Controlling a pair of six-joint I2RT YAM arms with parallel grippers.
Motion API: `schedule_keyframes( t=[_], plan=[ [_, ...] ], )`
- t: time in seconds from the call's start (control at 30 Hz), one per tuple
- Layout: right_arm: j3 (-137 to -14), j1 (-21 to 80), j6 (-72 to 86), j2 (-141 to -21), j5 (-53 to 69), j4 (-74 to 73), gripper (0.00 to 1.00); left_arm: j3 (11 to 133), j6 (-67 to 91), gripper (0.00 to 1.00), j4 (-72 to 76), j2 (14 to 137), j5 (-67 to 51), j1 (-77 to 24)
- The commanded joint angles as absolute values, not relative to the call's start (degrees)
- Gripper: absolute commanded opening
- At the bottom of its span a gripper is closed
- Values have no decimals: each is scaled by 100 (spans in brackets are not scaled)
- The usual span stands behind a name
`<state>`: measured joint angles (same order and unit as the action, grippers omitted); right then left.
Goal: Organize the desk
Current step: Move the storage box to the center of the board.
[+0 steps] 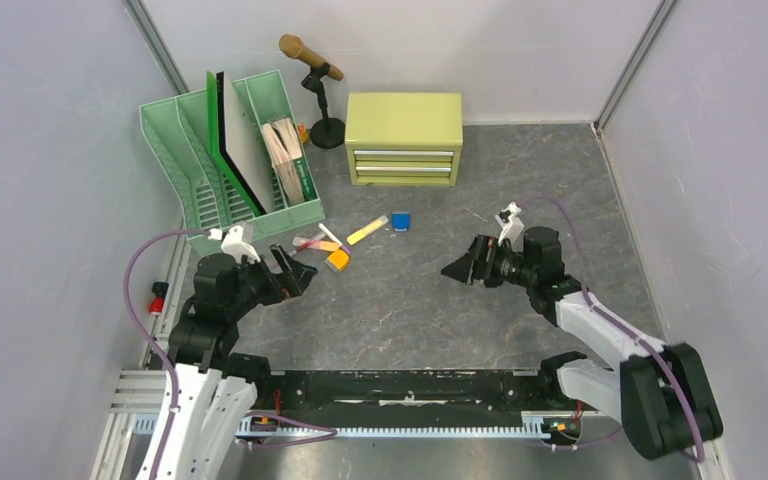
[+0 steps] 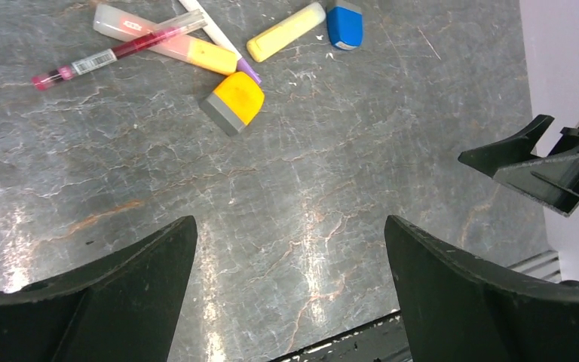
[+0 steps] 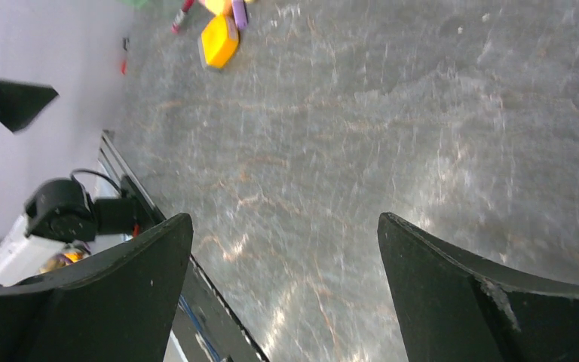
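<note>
- Desk is the dark, stone-look top that fills the whole floor between the pale walls. Both arms sit at its near edge.
- Left gripper: jaws spread wide with nothing between them, hovering over bare desk just on the near side of the pen pile.
- Right gripper: same deal, jaws wide apart and empty, over bare desk on the right side, pointing toward the left one.
- Loose stuff sits left of centre: a yellow block with a grey end, a pink pen lying over a pink-yellow marker, a white pen, and a highlighter with a blue eraser just beside it.
- Back left there's a green rack with folders standing in it.
- Back centre is a two-drawer cabinet with the drawers shut, and a mic on a stand between the two.
</note>
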<state>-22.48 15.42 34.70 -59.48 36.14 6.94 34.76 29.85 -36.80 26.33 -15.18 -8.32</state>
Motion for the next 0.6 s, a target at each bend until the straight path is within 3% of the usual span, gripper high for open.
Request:
schedule_keyframes(
  t=[0.0, 0.37, 0.57],
  plan=[
    [-2446, 1690, 4352, -6620, 3520, 2829, 99, 3649, 2754, 100, -3737, 2368, -1173, -809],
    [-3817, 1994, 5477, -9062, 2794, 5044, 99, 3833, 3012, 100, -4206, 2127, -521, -800],
    [-4417, 1947, 6470, -10375, 2488, 6506, 88, 3825, 3013, 100, -4184, 2022, -613, -800]
  ],
)
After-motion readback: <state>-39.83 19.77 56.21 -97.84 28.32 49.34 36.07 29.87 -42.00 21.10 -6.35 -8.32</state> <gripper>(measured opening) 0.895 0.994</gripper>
